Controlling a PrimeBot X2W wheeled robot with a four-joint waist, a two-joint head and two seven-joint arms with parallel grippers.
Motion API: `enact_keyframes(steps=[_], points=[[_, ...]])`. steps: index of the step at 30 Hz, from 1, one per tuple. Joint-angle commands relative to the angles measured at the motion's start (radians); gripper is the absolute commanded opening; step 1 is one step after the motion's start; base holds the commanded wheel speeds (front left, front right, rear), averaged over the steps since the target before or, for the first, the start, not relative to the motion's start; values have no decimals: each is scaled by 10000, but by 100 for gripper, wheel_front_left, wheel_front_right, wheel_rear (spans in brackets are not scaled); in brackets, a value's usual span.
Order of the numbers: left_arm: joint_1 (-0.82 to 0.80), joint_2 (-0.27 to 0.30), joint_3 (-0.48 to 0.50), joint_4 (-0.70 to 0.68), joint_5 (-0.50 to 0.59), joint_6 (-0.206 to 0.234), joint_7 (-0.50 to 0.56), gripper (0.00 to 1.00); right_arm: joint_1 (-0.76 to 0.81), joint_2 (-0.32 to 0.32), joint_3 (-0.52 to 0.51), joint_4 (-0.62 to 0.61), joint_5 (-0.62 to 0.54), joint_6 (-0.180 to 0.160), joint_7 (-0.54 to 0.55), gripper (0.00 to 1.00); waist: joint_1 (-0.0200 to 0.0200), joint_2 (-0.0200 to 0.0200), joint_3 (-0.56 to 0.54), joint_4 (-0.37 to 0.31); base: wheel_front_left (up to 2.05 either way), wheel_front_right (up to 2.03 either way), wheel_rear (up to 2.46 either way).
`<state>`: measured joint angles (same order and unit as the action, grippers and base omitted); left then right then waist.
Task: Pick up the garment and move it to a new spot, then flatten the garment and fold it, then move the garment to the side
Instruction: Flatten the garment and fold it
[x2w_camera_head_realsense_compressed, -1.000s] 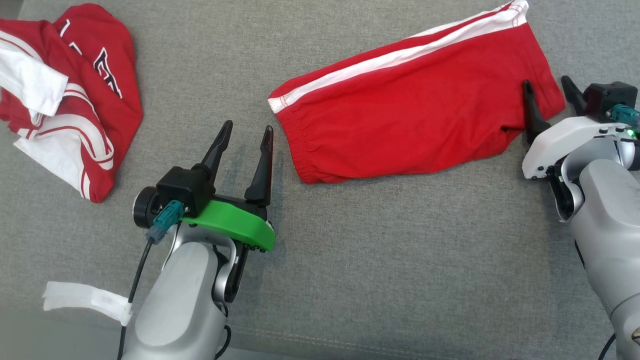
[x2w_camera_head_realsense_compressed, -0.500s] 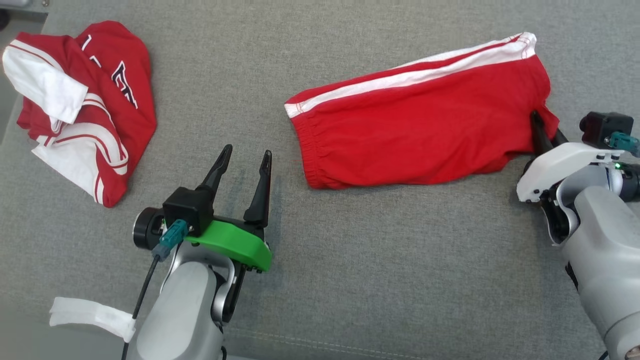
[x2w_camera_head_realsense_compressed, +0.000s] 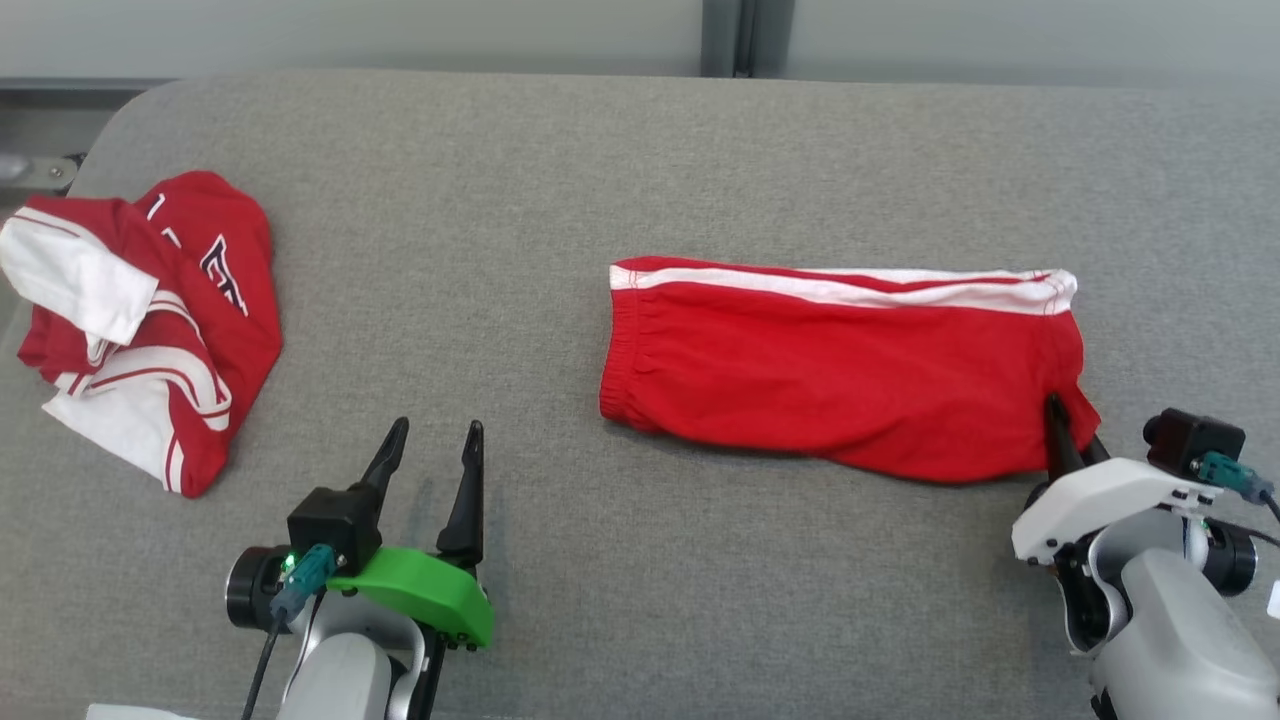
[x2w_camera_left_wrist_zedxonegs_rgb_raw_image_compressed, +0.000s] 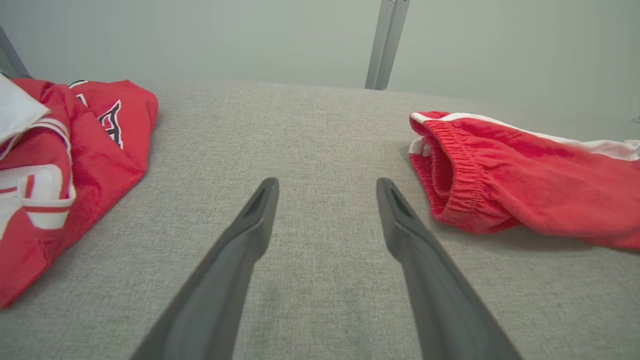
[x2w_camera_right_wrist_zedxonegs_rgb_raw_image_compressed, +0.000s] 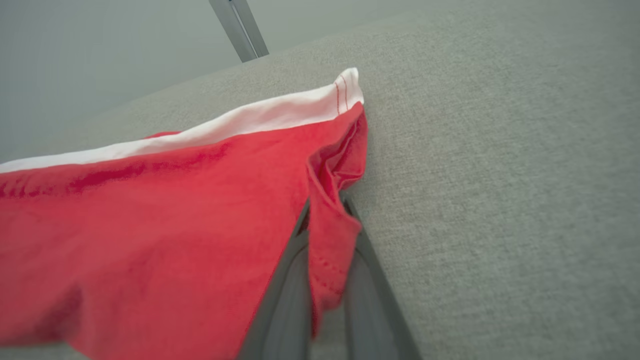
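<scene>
A grey woven cushion (x2w_camera_head_realsense_compressed: 640, 180) runs back to a pale wall (x2w_camera_head_realsense_compressed: 350, 35) split by a metal post (x2w_camera_head_realsense_compressed: 728, 38). The red shorts (x2w_camera_head_realsense_compressed: 840, 380), white stripe along the far edge, lie on it and stretch from the right gripper (x2w_camera_head_realsense_compressed: 1068, 432) toward the robot's left. That gripper's jaws are pinched on a fold of leg hem at the near right corner. The fingertips show, with the fold of cloth between them. The left gripper (x2w_camera_head_realsense_compressed: 437, 428) has its jaws parted wide with nothing between them; its tips are clear of the cushion. The waistband end sits ahead and right of those jaws, apart from them. A crumpled red-and-white jersey (x2w_camera_head_realsense_compressed: 140, 320) lies ahead and left of them, its lettering partly folded under and unreadable and its edge cut off in the left wrist view.
</scene>
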<state>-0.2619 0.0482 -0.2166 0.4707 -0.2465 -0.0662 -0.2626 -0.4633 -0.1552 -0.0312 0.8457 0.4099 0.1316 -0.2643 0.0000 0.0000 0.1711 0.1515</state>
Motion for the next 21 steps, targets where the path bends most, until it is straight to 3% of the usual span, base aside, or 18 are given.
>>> enact_keyframes(steps=[1,11,21], points=[[298,48,138,-7,59,-55,-29,100,400,22,-138,-96,-202,-20,-1,0,0,0,-782,-770,0,0,0],[775,46,433,17,53,-170,-29,100,473,133,-349,-1000,-929,-18,-1,0,0,0,-855,-883,0,0,0],[719,46,208,59,-106,-152,-29,100,-481,612,2387,-2240,-922,-15,-3,0,0,0,-876,-267,0,0,0]])
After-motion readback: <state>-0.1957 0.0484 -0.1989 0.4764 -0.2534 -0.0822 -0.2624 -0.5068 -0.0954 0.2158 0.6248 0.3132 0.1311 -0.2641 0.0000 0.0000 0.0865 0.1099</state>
